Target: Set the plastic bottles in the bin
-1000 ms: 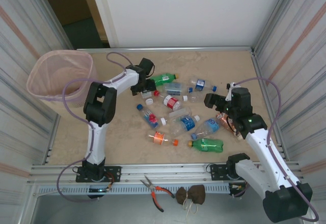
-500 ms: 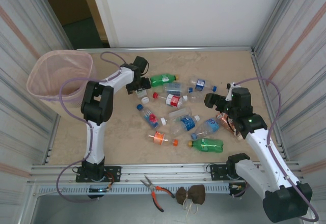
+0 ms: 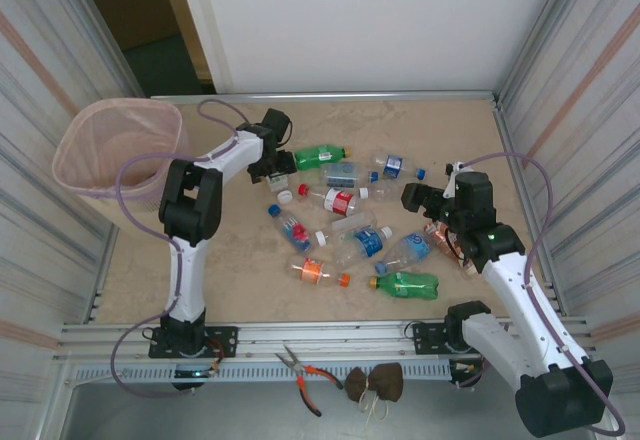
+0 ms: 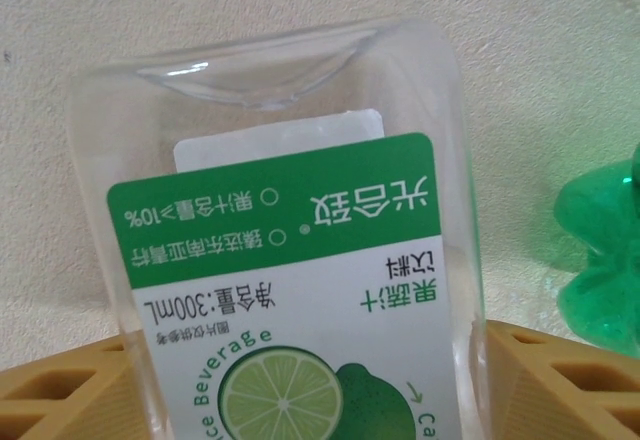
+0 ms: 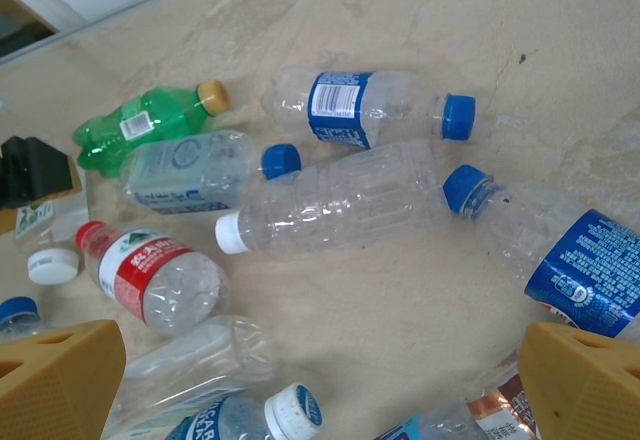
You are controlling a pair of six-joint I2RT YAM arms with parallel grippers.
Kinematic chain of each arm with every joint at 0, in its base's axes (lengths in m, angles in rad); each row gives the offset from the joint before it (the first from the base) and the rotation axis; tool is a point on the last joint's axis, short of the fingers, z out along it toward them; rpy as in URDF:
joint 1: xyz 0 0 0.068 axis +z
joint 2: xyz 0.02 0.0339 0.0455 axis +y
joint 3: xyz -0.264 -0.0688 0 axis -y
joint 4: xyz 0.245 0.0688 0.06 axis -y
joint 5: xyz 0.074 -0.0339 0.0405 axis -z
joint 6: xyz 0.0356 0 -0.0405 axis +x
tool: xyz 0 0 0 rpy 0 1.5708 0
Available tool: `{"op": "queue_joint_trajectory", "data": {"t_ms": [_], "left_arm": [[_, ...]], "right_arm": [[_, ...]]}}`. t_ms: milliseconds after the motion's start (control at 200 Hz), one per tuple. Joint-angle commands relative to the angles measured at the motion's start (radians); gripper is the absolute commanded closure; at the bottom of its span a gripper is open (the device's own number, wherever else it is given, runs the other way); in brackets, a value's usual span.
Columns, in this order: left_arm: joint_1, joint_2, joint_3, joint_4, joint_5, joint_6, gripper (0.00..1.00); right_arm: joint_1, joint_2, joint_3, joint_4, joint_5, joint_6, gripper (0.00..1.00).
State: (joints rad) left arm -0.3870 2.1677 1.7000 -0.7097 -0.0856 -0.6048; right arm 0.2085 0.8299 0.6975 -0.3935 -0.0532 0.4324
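Several plastic bottles lie scattered mid-table: a green one [image 3: 322,153], a red-label one [image 3: 340,198], an orange-label one [image 3: 315,271] and another green one [image 3: 405,283]. My left gripper [image 3: 272,165] is low at the heap's far left. In its wrist view my left gripper [image 4: 305,385] is shut on a clear lime-label bottle [image 4: 280,250], one finger against each side. My right gripper [image 3: 415,200] hovers open over the heap's right side. Below my right gripper [image 5: 330,380] lie a clear white-capped bottle [image 5: 330,200] and a blue-label bottle [image 5: 150,270]. The pink bin [image 3: 72,150] stands at far left.
Ribbed metal walls close in both sides of the table. Red-handled pliers [image 3: 305,370] and a brown bundle [image 3: 375,382] rest on the front rail. The lime-label bottle's white cap [image 3: 283,197] lies near the left gripper.
The left arm shifted slightly left and away, then held still while its fingers narrowed onto the lime-label bottle. The right arm has not moved.
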Motion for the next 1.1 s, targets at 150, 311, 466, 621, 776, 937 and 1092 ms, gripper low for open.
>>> {"op": "queue_joint_trajectory", "data": {"t_ms": [150,311,466,621,776,937,1092], "left_arm": [[0.005,-0.013,0.018,-0.028,-0.002,0.019,0.3],[0.008,-0.056,0.013,-0.03,-0.015,0.026,0.33],[0.014,-0.121,0.011,-0.031,-0.02,0.035,0.34],[0.015,-0.187,0.019,-0.034,-0.026,0.044,0.34],[0.016,-0.259,0.046,-0.054,-0.036,0.056,0.34],[0.022,-0.337,0.085,-0.085,-0.056,0.071,0.34],[0.04,-0.4,0.141,-0.126,-0.057,0.08,0.34]], "right_arm": [[-0.009,-0.014,0.013,-0.003,-0.003,-0.029,0.01],[-0.008,-0.017,0.014,-0.005,-0.003,-0.027,0.01],[-0.009,-0.021,0.014,-0.01,-0.003,-0.027,0.01],[-0.008,-0.026,0.017,-0.01,-0.003,-0.026,0.01],[-0.009,-0.031,0.017,-0.013,-0.001,-0.027,0.01],[-0.009,-0.031,0.016,-0.011,-0.004,-0.028,0.01],[-0.009,-0.025,0.016,-0.004,-0.006,-0.028,0.01]]}}
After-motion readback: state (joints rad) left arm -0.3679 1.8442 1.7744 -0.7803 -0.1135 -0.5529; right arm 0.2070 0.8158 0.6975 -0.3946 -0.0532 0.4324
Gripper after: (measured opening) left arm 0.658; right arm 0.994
